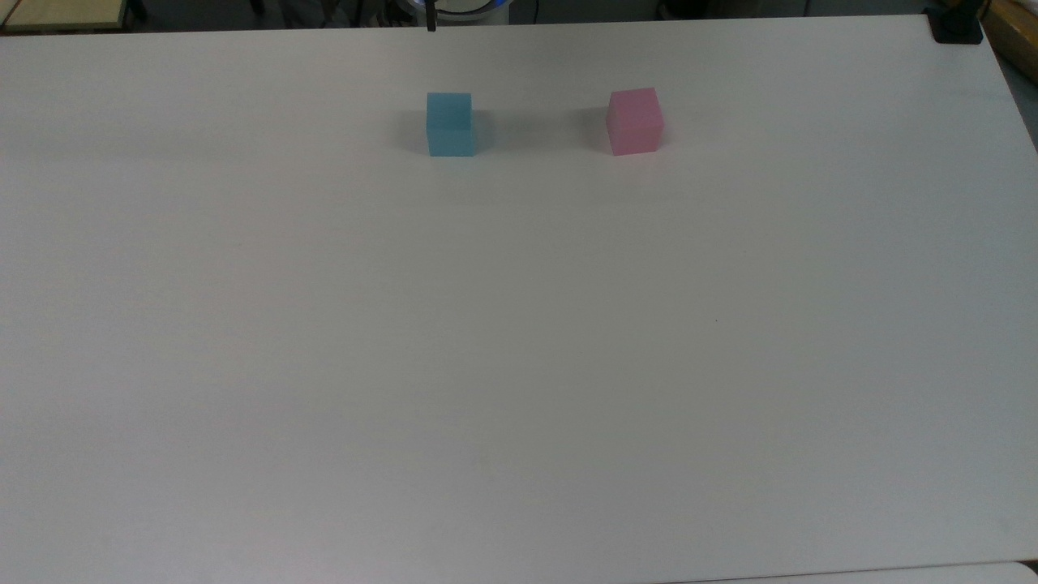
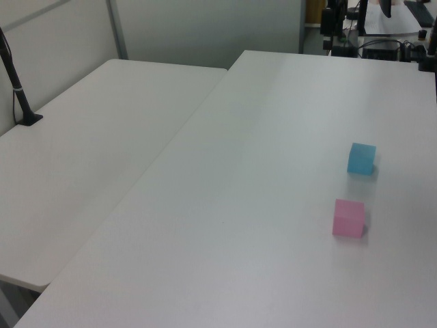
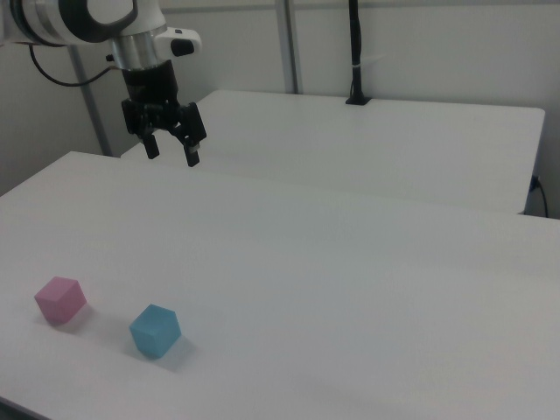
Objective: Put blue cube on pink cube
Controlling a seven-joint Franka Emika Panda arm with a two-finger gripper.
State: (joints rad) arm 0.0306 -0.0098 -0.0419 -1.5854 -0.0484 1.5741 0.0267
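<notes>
The blue cube (image 1: 450, 124) and pink cube (image 1: 634, 121) look matt and foam-like; the white table (image 1: 519, 365) under them is smooth, faintly sheened

obstacles: blue cube (image 1: 450, 124), pink cube (image 1: 634, 121), well apart | table (image 1: 519, 365): open around both

Taking the pink cube (image 1: 634, 121) as landmark, both cubes sit on the table (image 1: 519, 365), apart from each other, with the blue cube (image 1: 450, 124) to the top view's left of it. In the right view the blue cube (image 3: 155, 330) lies to the right view's right of the pink cube (image 3: 59, 299). The gripper (image 3: 171, 153) hangs above the table, well apart from the pink cube, behind it in the right view.
</notes>
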